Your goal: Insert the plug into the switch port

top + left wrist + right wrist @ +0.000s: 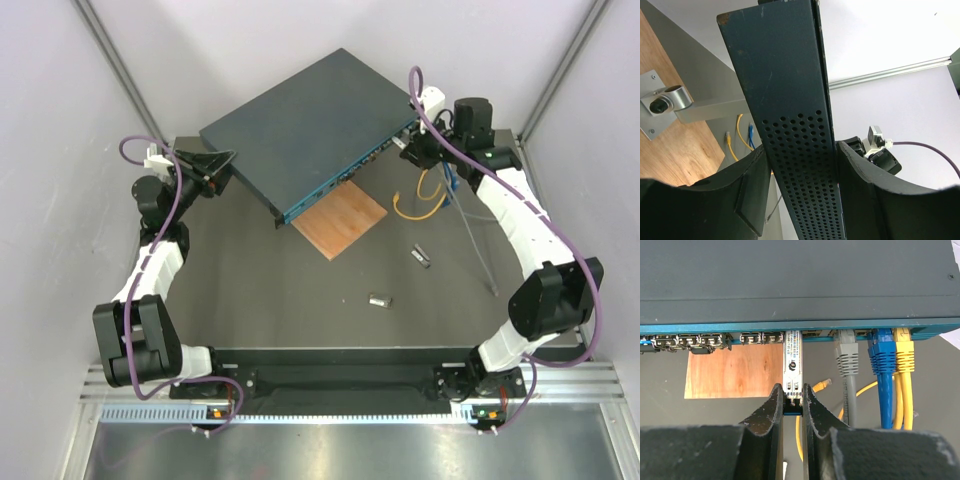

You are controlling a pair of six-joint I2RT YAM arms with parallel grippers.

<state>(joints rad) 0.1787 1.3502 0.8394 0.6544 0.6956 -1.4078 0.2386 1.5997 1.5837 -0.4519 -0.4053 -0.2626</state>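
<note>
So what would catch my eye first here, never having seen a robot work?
The big dark switch at the back, one edge clamped in the left gripper. At its teal front, the right gripper pinches a small silver plug up at the sockets, beside grey, blue and yellow cables plugged in.

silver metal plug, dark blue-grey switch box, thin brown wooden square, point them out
silver metal plug [792,364]: right wrist view, middle of its labelled body
dark blue-grey metal switch box [300,125]: top external view, centre of its flat top
thin brown wooden square [341,221]: top external view, middle of its exposed part
</note>
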